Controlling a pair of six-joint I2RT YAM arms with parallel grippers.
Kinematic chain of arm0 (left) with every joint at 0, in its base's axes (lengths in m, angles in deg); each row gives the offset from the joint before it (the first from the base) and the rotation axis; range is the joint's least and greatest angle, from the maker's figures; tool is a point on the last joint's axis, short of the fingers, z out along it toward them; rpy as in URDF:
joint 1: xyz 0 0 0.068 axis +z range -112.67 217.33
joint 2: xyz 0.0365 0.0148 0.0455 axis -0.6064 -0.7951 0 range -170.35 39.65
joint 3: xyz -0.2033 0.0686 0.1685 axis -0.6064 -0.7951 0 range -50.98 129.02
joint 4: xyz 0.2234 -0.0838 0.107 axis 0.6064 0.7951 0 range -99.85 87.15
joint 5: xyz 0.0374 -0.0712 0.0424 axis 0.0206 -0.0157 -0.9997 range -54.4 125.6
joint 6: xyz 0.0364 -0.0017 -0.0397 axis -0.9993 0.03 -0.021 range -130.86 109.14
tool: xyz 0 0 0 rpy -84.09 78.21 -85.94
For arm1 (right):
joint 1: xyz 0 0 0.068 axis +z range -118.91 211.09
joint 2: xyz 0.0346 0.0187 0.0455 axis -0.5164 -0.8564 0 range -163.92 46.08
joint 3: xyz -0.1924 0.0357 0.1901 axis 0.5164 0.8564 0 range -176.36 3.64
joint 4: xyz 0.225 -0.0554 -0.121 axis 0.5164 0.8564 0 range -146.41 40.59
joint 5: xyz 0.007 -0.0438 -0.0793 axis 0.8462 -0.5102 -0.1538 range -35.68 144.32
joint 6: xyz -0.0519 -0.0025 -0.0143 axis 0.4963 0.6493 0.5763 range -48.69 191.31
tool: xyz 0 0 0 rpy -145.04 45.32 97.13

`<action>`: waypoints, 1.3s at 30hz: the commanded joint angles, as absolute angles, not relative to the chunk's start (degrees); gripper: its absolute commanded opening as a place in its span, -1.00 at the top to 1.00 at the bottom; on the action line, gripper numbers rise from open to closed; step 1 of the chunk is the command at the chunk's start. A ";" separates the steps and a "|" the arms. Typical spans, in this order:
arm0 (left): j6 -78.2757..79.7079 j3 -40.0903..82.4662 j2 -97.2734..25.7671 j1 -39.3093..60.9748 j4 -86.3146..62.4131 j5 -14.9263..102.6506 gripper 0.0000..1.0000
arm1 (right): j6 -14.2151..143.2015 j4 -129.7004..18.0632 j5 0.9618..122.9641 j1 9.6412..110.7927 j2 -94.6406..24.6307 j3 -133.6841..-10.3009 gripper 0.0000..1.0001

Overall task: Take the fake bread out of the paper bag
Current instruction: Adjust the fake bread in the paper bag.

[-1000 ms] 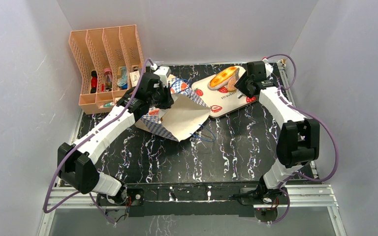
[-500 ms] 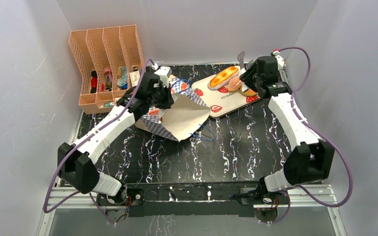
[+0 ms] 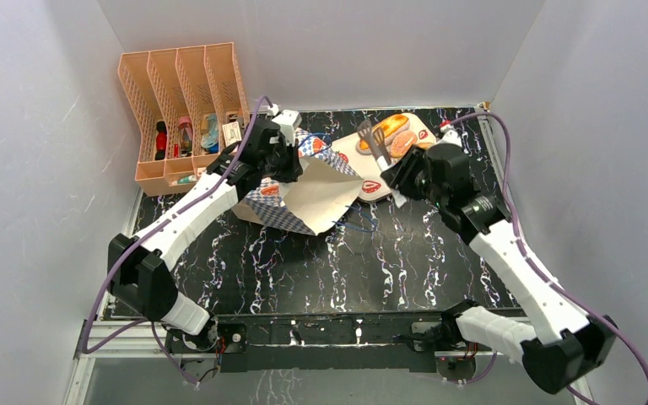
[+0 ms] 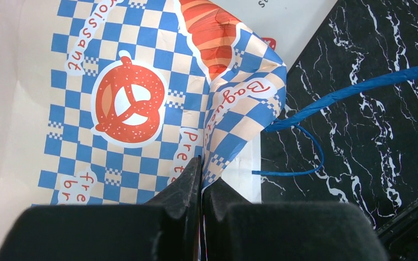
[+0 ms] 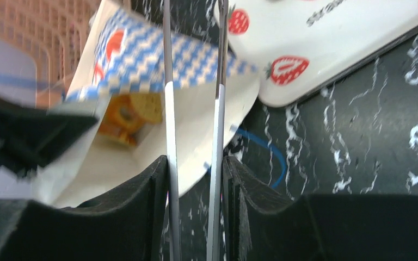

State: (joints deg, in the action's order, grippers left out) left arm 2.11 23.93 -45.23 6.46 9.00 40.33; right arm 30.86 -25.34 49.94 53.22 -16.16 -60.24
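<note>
The paper bag [image 3: 316, 198] lies on its side on the black marbled table, its white inside facing right. My left gripper [image 4: 200, 163] is shut on the bag's blue-checkered rim [image 4: 114, 65] and holds the mouth up. My right gripper [image 5: 195, 160] is shut on a pair of metal tongs [image 5: 167, 109], whose two arms point toward the back. Inside the bag I see fake bread: a golden ring [image 5: 121, 117] and a toast-like slice [image 5: 147, 106]. A long orange loaf [image 3: 395, 125] and a round piece [image 3: 402, 143] lie on the strawberry tray [image 3: 363, 169].
A peach file rack [image 3: 181, 110] holding small items stands at the back left, close behind the bag. The bag's blue cord handles [image 4: 354, 89] trail on the table by its mouth. White walls close in three sides.
My right arm has swung away from the tray toward the bag's mouth, tongs in hand, their arms squeezed closer. A round piece now lies uncovered on the tray. The left gripper shifted the bag slightly.
</note>
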 commanded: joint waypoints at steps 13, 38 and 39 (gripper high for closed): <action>-0.05 30.18 -49.12 6.13 9.24 42.90 1.00 | 26.45 -16.46 57.09 65.13 0.72 -49.92 0.41; 1.96 26.04 -40.77 4.96 17.92 47.66 1.00 | 20.43 -51.14 60.16 78.41 -18.45 -38.90 0.36; 2.12 25.73 -40.77 4.73 17.77 47.48 1.00 | 21.03 -51.14 59.15 79.11 -19.06 -39.83 0.36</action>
